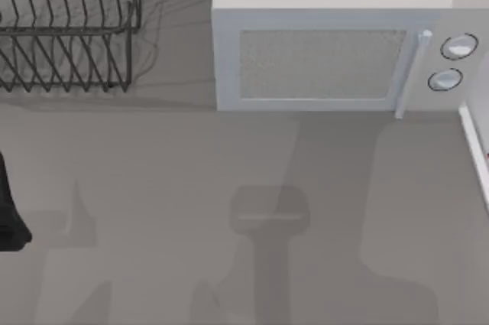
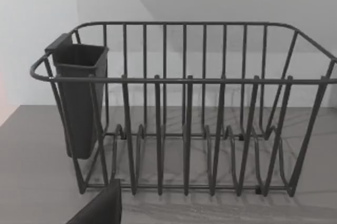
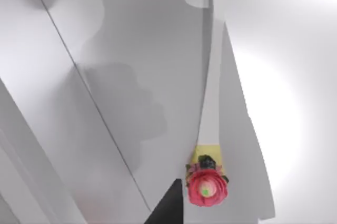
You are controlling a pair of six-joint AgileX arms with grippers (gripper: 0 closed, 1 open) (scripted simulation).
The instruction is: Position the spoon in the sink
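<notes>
The flower-ended spoon is being seen beside the right gripper, whose grip cannot be told, against the white sink at 3 o'clock, likely for setting down, with the left arm being parked at 9 o'clock.

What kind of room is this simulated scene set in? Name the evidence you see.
Most likely a kitchen counter: a wire dish rack with a dark utensil cup stands beside a white microwave on a grey countertop.

Dark wire rack, white microwave
</notes>
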